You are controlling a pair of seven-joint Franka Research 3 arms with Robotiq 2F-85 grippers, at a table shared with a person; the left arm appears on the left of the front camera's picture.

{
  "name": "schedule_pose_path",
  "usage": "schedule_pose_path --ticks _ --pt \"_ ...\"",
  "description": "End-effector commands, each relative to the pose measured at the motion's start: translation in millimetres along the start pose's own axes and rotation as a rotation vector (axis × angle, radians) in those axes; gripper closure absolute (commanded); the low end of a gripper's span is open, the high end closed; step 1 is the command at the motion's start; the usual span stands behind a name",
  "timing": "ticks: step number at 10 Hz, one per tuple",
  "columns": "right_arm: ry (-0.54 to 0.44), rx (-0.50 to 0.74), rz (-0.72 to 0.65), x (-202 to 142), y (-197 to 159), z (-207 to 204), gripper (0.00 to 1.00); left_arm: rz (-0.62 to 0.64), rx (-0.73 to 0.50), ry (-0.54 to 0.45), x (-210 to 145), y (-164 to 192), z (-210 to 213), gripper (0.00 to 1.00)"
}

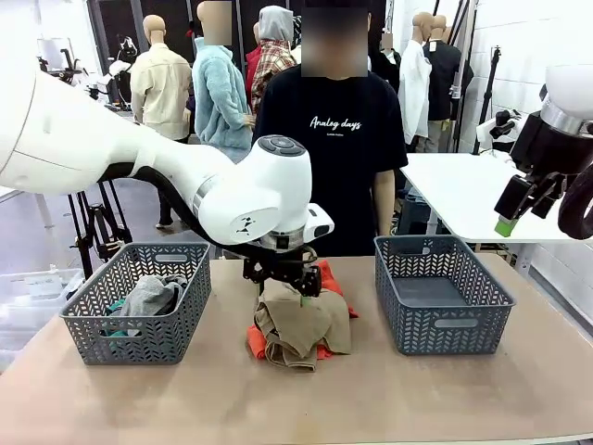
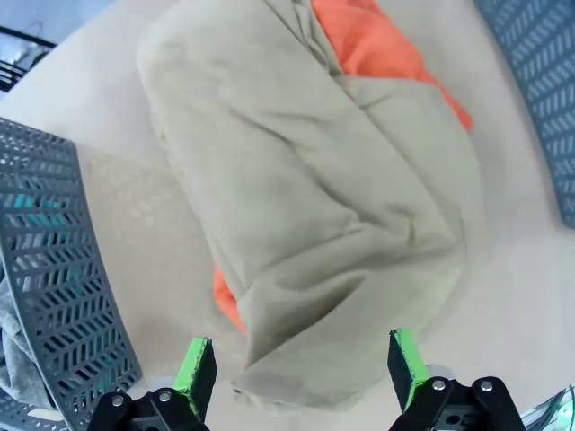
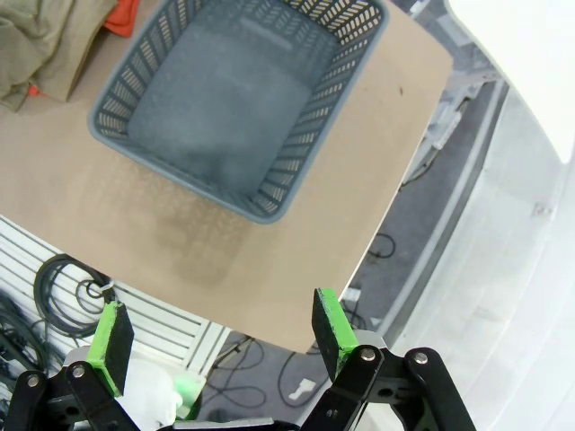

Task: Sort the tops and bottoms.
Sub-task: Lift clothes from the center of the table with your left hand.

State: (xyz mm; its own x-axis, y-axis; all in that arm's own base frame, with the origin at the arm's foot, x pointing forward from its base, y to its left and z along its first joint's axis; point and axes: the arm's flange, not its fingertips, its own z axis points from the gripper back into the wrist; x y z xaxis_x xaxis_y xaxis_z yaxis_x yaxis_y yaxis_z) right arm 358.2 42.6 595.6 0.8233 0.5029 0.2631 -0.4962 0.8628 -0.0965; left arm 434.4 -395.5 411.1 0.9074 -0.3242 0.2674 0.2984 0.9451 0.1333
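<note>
While the left gripper (image 2: 301, 359) hangs spread over the khaki-tan garment (image 1: 301, 324) on the orange garment (image 1: 330, 278) at the counter's (image 1: 278, 399) centre, the right gripper (image 3: 220, 337) hovers spread, high at three o'clock.

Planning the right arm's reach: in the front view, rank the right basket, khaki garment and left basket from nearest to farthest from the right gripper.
1. Right basket, below and left of the raised right gripper.
2. Khaki garment, middle of the table.
3. Left basket, far left side.
</note>
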Motion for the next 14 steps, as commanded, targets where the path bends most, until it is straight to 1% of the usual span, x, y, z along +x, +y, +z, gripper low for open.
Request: schedule_pose_path --ticks 1,5,9,11,14 --pt "0.012 -0.006 -0.007 0.0 0.1 0.2 0.0 0.097 0.001 -0.015 2.9 2.1 -4.2 0.0" --pt "0.012 -0.006 -0.007 0.0 0.1 0.2 0.0 0.272 0.005 0.009 9.7 24.1 -10.1 0.0" --pt "0.012 -0.006 -0.007 0.0 0.1 0.2 0.0 0.369 -0.029 0.034 13.8 38.9 -31.7 0.0" --pt "0.012 -0.006 -0.007 0.0 0.1 0.2 0.0 0.393 -0.031 0.026 14.0 40.4 -34.1 0.0" --pt "0.012 -0.006 -0.007 0.0 0.1 0.2 0.0 0.406 -0.07 0.084 10.3 34.9 -36.9 0.0"
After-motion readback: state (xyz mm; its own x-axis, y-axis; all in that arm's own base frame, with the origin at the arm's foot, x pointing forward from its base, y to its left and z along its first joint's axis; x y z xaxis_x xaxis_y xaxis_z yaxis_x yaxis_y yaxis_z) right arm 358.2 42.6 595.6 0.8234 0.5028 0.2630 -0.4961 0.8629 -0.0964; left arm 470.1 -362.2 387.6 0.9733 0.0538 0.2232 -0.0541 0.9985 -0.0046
